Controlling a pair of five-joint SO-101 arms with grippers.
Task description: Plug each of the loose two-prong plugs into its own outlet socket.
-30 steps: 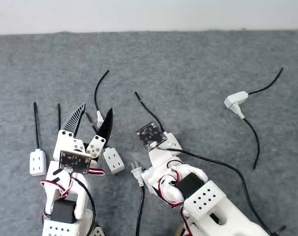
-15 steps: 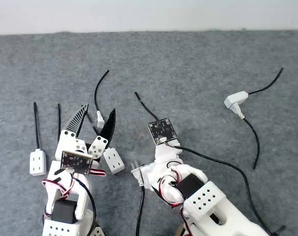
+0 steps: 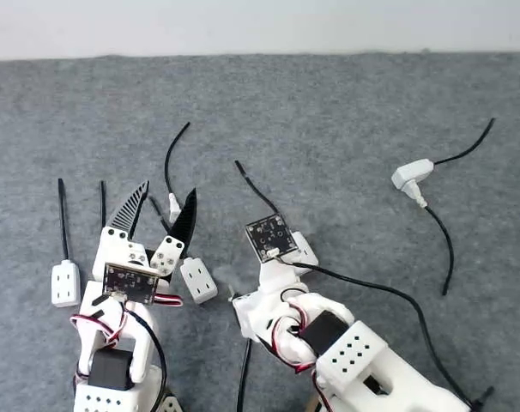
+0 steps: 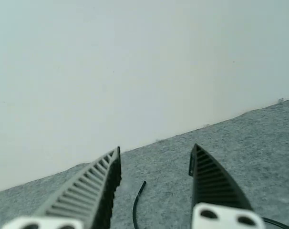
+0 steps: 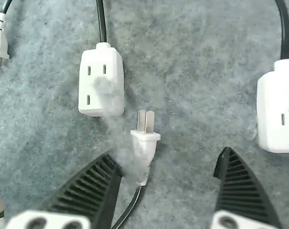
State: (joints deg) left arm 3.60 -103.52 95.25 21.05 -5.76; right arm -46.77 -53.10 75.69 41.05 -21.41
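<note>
REMOTE BENCH: My right gripper [image 5: 168,157] hangs with jaws apart and empty, straddling the loose two-prong plug [image 5: 144,143]. The plug lies flat on the grey mat [image 3: 346,112], its prongs aimed at the near outlet socket [image 5: 100,83] just beyond them. Over the last second the right arm has swung its wrist out to one side and back. Its body has slid across so that, from the high view, it now covers the plug that was in plain sight a moment ago. I read that as the lining-up still going on: the jaws are not yet centred on the plug body, and a grasp can follow once they are. Nothing is gripped yet, and this plug's prongs are in no slot. A second socket [image 5: 278,112] sits well off to the other side of the gripper. My left gripper [image 3: 170,189] has barely stirred and is open and empty. From above, a small plug [image 3: 174,209] shows between its fingers, untouched as far as I can tell. A third socket [image 3: 65,283] lies apart beside the left arm, unused.
</note>
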